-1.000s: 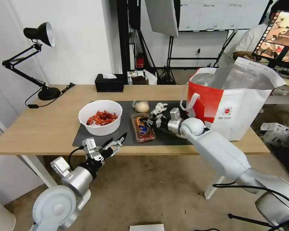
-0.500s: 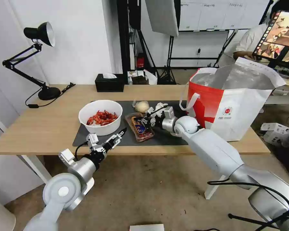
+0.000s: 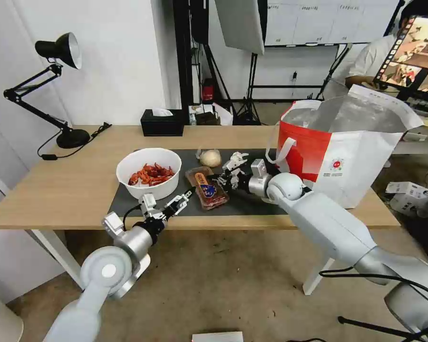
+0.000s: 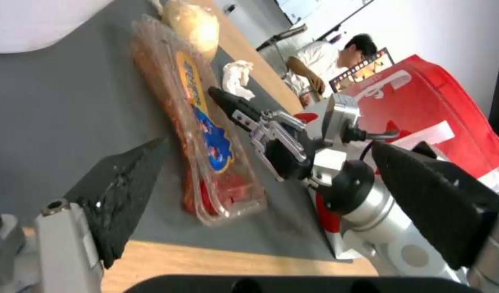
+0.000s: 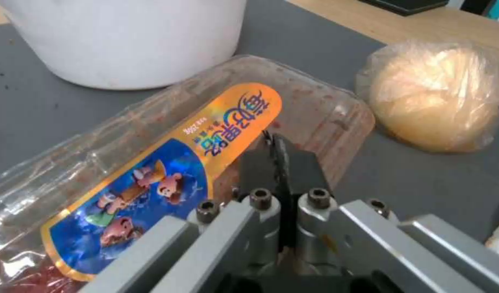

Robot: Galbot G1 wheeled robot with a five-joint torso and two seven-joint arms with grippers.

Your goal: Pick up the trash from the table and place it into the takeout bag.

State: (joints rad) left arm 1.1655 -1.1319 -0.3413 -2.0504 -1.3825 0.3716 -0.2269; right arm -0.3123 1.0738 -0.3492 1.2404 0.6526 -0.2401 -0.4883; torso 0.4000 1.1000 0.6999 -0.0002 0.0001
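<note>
On the table (image 3: 66, 190), a clear plastic tray (image 3: 207, 187) with an orange and blue label lies on the dark mat (image 3: 128, 202). My right gripper (image 3: 217, 179) is shut on its right rim; in the right wrist view its fingertips (image 5: 273, 140) meet over the tray (image 5: 151, 162). My left gripper (image 3: 183, 199) is open at the mat's front edge, facing the tray's near end (image 4: 206, 134). The white bowl of crayfish shells (image 3: 149, 173) stands left of the tray. Behind it lie a beige wrapped lump (image 3: 210, 157) and a crumpled tissue (image 3: 236, 159). The takeout bag (image 3: 347, 152) stands open at the right.
A black tissue box (image 3: 162, 122) sits at the table's back edge, and a black desk lamp (image 3: 57, 85) stands at the back left. Cardboard boxes (image 3: 409, 194) lie on the floor to the right. Bare wood shows left of the mat.
My left gripper has risen and moved forward to the mat's front edge, near the tray. The tray's far end has swung left with my right gripper on it.
</note>
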